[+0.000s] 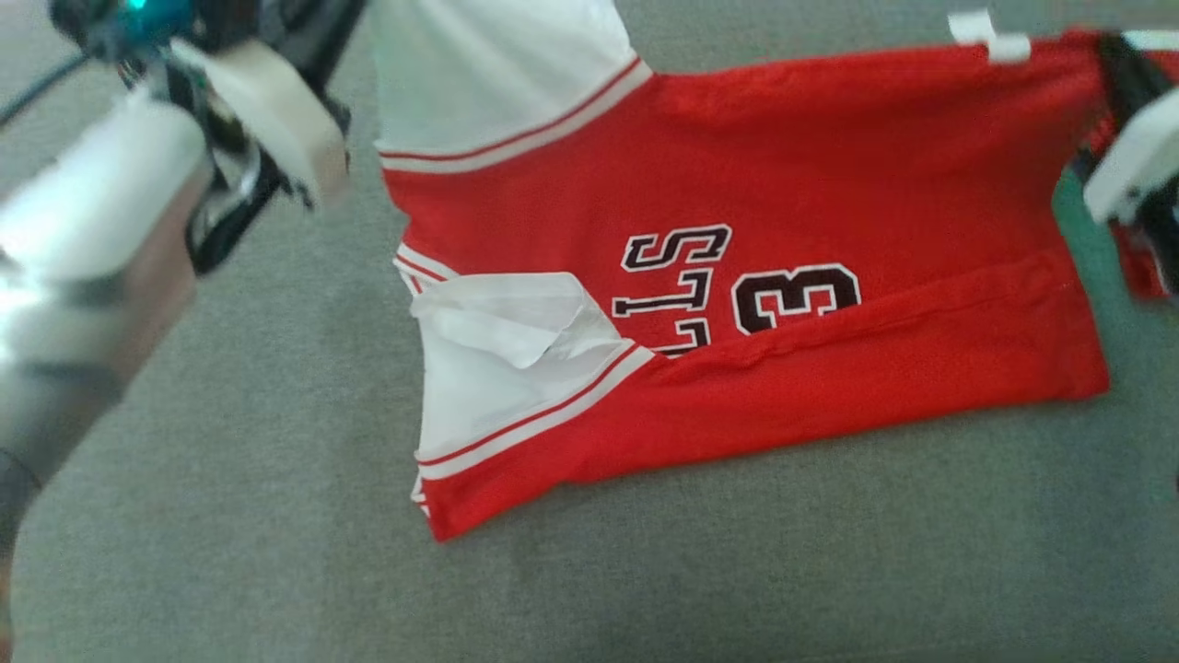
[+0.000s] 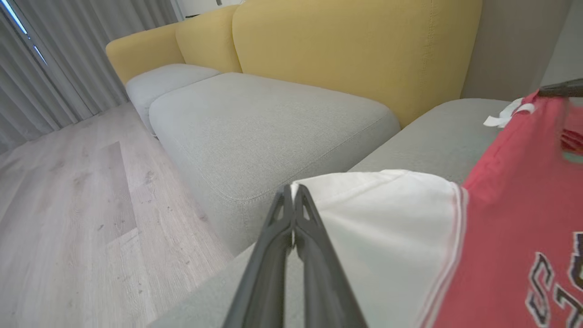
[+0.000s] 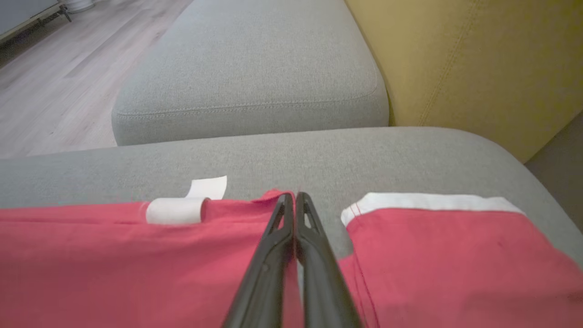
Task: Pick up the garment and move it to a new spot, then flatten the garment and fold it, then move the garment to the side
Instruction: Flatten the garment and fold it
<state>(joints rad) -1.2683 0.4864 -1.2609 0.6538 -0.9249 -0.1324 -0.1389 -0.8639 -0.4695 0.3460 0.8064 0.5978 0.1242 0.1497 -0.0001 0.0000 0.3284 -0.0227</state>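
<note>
The red jersey (image 1: 875, 175) lies on the grey sofa cushion (image 1: 230, 552), far edge lifted. The left hand (image 2: 291, 193) pinches its white sleeve (image 2: 387, 218); the right hand (image 3: 291, 200) pinches its far right edge.

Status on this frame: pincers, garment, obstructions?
Left pincer shut on white sleeve of jersey. Right pincer shut on red edge. Upper edge stretched between, lower part on cushion. Nothing blocking.
</note>
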